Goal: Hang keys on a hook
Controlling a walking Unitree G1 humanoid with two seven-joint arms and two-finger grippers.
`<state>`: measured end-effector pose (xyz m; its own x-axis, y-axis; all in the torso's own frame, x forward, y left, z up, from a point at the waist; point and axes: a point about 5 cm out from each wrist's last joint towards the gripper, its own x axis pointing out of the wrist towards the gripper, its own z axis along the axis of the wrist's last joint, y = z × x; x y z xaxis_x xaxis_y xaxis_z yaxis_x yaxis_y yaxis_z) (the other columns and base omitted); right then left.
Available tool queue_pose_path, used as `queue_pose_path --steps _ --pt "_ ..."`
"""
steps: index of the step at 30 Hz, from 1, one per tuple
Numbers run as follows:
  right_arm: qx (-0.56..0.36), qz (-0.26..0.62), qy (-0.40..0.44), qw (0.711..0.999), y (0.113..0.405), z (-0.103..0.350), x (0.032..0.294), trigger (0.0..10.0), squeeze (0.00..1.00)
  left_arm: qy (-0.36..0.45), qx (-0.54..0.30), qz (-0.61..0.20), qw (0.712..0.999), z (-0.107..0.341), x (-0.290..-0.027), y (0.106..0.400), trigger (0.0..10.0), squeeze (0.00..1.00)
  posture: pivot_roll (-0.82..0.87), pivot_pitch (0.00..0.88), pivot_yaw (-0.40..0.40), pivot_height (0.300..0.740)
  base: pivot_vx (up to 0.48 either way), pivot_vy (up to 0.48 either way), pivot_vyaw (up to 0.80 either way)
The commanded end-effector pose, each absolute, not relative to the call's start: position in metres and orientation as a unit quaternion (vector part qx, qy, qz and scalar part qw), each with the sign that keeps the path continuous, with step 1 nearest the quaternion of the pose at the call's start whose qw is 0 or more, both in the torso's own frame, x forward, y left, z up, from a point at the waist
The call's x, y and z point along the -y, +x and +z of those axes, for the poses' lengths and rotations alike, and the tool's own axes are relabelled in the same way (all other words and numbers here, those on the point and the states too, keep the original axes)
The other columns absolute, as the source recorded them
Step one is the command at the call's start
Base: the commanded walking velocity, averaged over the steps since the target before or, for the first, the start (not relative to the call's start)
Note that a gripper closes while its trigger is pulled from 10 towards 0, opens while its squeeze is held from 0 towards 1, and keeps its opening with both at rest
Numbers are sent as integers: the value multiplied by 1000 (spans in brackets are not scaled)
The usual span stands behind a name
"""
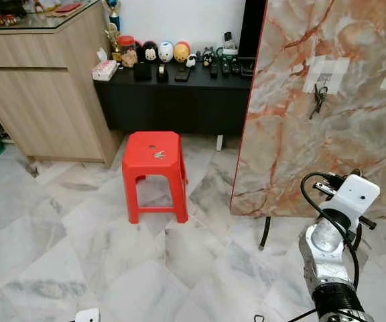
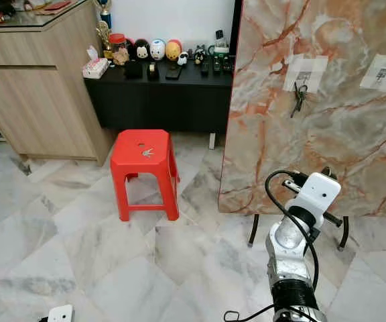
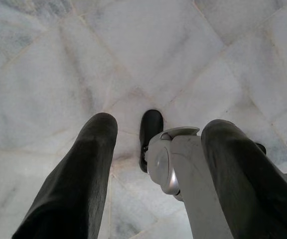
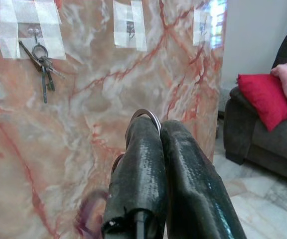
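A tall marble-patterned board (image 1: 327, 107) w/ orange veins fills the upper right of the left eye view, standing on the pale marble floor (image 1: 59, 255); taped patches on it carry small hooks; one bunch of keys (image 1: 319, 100) already hangs from the hook (image 4: 33, 33) under the left patch, upper left of the right wrist view. A second taped hook (image 4: 129, 27) sits at top centre of that view, a third (image 4: 201, 26) further right.

The right gripper (image 4: 156, 149) is raised in front of the board, lower right of the left eye view, white wrist camera on top; its fingers are pressed together, clamped on a metal key ring (image 4: 144, 115) whose loop pokes out above the fingertips; the ring is near the board but apart from it, below the middle hook.

The left gripper (image 3: 153, 144) points at the floor; fingers apart, nothing between them; a robot foot shows beyond.

Centre-left of the left eye view stands a red stool (image 1: 154, 171) w/ another small set of keys (image 1: 159, 154) lying on its seat; behind it a low black bench (image 1: 173, 94) carries figurines & remotes; wooden cabinet (image 1: 39, 87) at upper left. A grey sofa (image 4: 263, 134) w/ red cushion (image 4: 260, 97) shows at right of the right wrist view.
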<state>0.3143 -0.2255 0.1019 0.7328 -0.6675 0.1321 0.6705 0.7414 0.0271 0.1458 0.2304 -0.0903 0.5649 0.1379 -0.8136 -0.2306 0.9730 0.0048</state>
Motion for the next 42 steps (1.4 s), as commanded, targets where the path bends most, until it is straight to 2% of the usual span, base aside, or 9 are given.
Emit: queue_pose_path --steps 1,4,13,24,35,42 --pt "47 -359 7 932 314 97 228 10000 0 -54 -458 110 880 -92 -233 140 10000 0 9 0 -21 740 0 0 0" --pt "19 -354 22 935 313 89 227 10000 0 -60 -455 112 881 -92 -233 140 10000 0 8 0 -19 740 0 0 0" --pt "16 -340 38 940 314 88 222 10000 0 -62 -458 112 880 -92 -234 139 10000 0 8 0 -17 740 0 0 0" --pt "11 -322 48 945 318 89 217 10000 0 -52 -463 107 879 -92 -235 138 10000 0 11 0 -19 740 0 0 -800" --pt "5 -308 50 950 319 88 214 10000 0 -44 -467 107 877 -91 -239 138 10000 0 12 0 -23 740 389 0 -800" --pt "4 -303 53 952 320 88 211 10000 0 -45 -465 110 877 -91 -240 138 10000 0 13 0 -22 740 0 0 -800"
